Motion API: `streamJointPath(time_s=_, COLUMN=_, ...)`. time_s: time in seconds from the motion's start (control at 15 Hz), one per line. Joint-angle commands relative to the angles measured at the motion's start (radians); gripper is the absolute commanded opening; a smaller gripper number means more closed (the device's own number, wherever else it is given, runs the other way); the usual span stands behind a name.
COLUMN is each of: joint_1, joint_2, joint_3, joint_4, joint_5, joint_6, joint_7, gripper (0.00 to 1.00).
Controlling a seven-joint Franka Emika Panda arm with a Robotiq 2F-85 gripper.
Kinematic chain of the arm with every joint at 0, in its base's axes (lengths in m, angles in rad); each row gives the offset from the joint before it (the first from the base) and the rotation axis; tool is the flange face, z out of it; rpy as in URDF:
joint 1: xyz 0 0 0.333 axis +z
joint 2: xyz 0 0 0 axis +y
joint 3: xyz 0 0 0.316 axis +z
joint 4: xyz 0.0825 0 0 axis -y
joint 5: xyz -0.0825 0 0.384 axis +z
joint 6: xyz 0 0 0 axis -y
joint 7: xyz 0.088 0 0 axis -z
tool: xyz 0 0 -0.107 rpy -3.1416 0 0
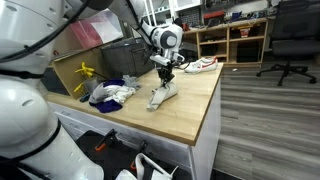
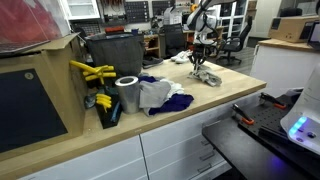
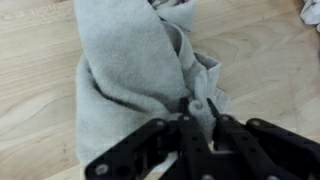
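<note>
From where I stand, the 1 arm reaches over the wooden table (image 1: 195,115) and its gripper (image 1: 165,72) points down at a grey cloth (image 1: 163,93). In the wrist view the 2 fingers (image 3: 186,108) are almost together and pinch a raised fold of the grey cloth (image 3: 130,70) between them. The rest of the cloth lies on the wood. The cloth is near the middle of the tabletop, toward the far end in an exterior view (image 2: 207,76). Well apart from it there is a pile of white and blue cloths (image 2: 160,96) (a shiny roll (image 2: 127,93) stands just beside the pile). Some yellow tools (image 2: 92,70) are behind that.
</note>
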Motion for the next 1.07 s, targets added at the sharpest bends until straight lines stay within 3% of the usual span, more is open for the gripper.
streamJointPath(time_s=0.0, joint_1=0.005, joint_2=0.002, joint_3=0.003, joint_4=0.003, joint_5=-0.021, joint_6=0.059, joint_7=0.018, gripper=0.51)
streamJointPath(time_s=0.47, joint_1=-0.027, joint_2=-0.064, joint_3=0.044, joint_4=-0.029, joint_5=0.017, joint_6=0.104, joint_7=-0.061, gripper=0.99)
streamJointPath(time_s=0.8, joint_1=-0.059, joint_2=-0.137, joint_3=0.087, joint_4=-0.047, joint_5=0.055, joint_6=0.072, joint_7=-0.156, gripper=1.0)
streamJointPath(time_s=1.0, joint_1=-0.064, joint_2=-0.182, joint_3=0.07, joint_4=-0.043, joint_5=0.008, joint_6=-0.032, joint_7=-0.181, gripper=1.0)
